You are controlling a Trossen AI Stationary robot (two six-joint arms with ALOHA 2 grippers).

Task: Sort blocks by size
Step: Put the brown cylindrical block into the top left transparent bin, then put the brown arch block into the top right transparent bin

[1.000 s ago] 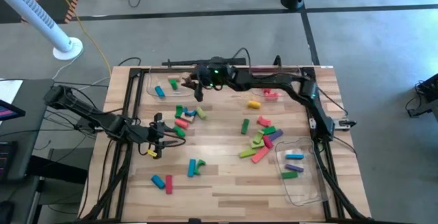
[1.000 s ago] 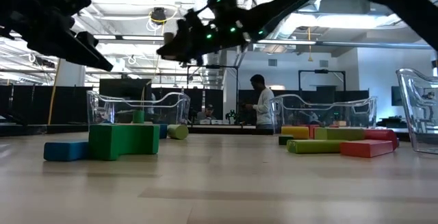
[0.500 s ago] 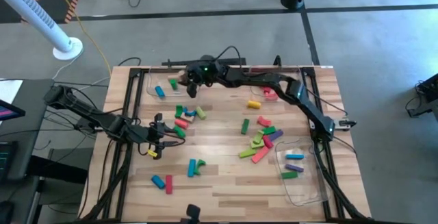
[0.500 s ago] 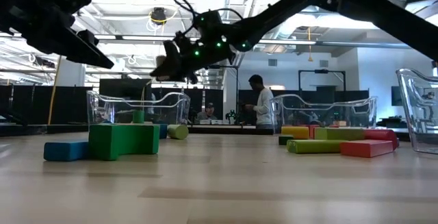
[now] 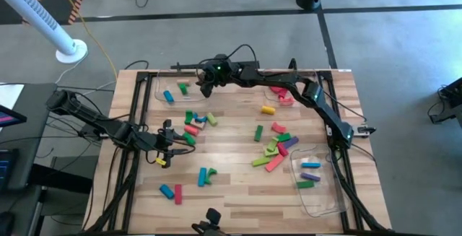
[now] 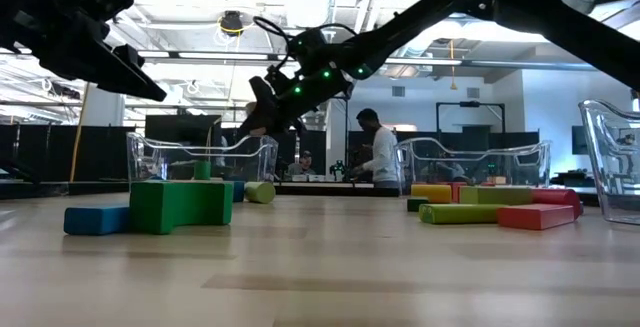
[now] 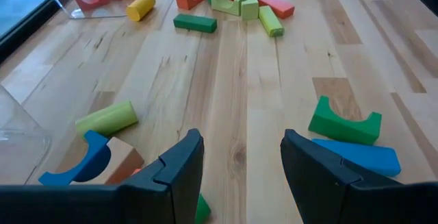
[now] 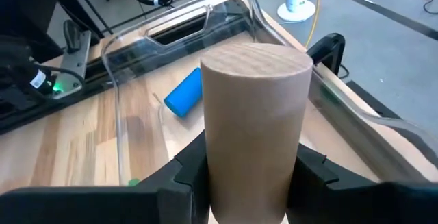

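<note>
My right gripper (image 5: 204, 86) reaches over the clear tray (image 5: 175, 92) at the table's far left, shut on a tan wooden cylinder (image 8: 253, 121). In that tray lie a blue cylinder (image 8: 185, 92) and a green block (image 5: 183, 88). Coloured blocks lie loose on the table: one cluster (image 5: 195, 120) left of centre, another (image 5: 278, 149) right of centre. My left gripper (image 7: 239, 176) hovers open at the table's left side with nothing between its fingers. A green arch (image 7: 344, 121) and a yellow-green cylinder (image 7: 107, 119) lie ahead of it. My right gripper pinches the tan cylinder's round side (image 8: 217, 162) between its two fingers (image 8: 188, 172), which lie across it. The fingers come slanting down from the table's right side. The cylinder is lifted clear above the tray, one flat end (image 8: 256, 56) pointing away from the gripper.
A second clear tray (image 5: 281, 95) at the far right holds red and pink pieces. A third tray (image 5: 317, 182) at the near right holds purple, blue and green bars. Bare wood lies in the table's middle and near edge. A person (image 6: 378, 152) stands in the room beyond.
My right gripper has carried the tan cylinder toward the table's far edge and down, rolling as it went, and now hangs lower over the far-left tray. The cylinder stays clamped and clear of the table.
</note>
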